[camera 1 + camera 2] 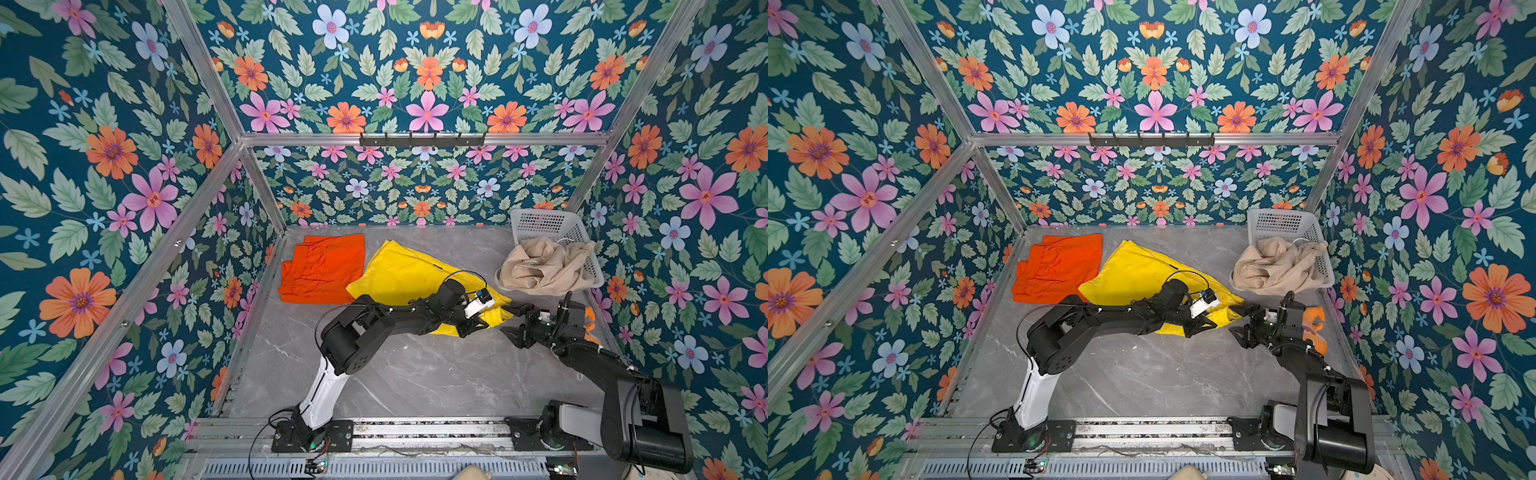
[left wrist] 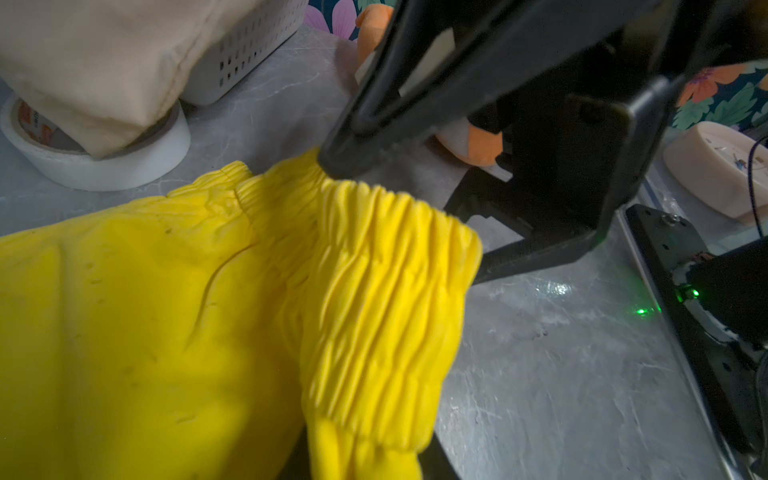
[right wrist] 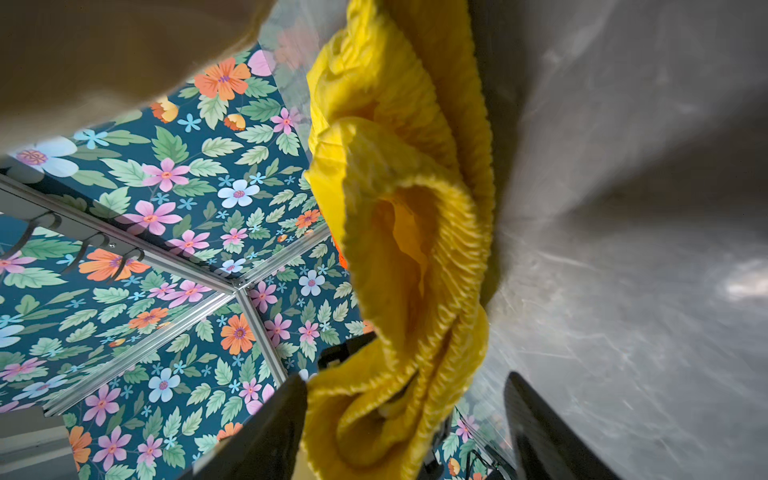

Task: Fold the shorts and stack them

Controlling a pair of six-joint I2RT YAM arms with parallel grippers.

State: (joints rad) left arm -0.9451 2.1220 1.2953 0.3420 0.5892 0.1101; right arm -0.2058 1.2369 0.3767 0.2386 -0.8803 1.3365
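Observation:
The yellow shorts [image 1: 407, 270] [image 1: 1142, 270] lie spread across the middle of the table. My left gripper [image 1: 478, 326] [image 1: 1204, 326] [image 2: 365, 465] is shut on their ribbed waistband [image 2: 374, 270] and lifts it slightly. My right gripper [image 1: 512, 322] [image 1: 1239, 321] [image 3: 405, 432] is open just to the right, its fingers [image 2: 374, 116] either side of the bunched waistband end [image 3: 407, 249]. The orange shorts [image 1: 324, 268] [image 1: 1059, 266] lie folded at the back left. The beige shorts [image 1: 540, 266] [image 1: 1275, 266] [image 2: 104, 62] are crumpled in the basket.
A white slotted basket [image 1: 544, 224] [image 1: 1283, 222] stands at the back right. A roll of white tape [image 2: 104, 166] sits under the overhanging beige cloth. An orange-and-white plush fish [image 1: 1314, 320] [image 2: 478, 145] lies by the right wall behind my right arm.

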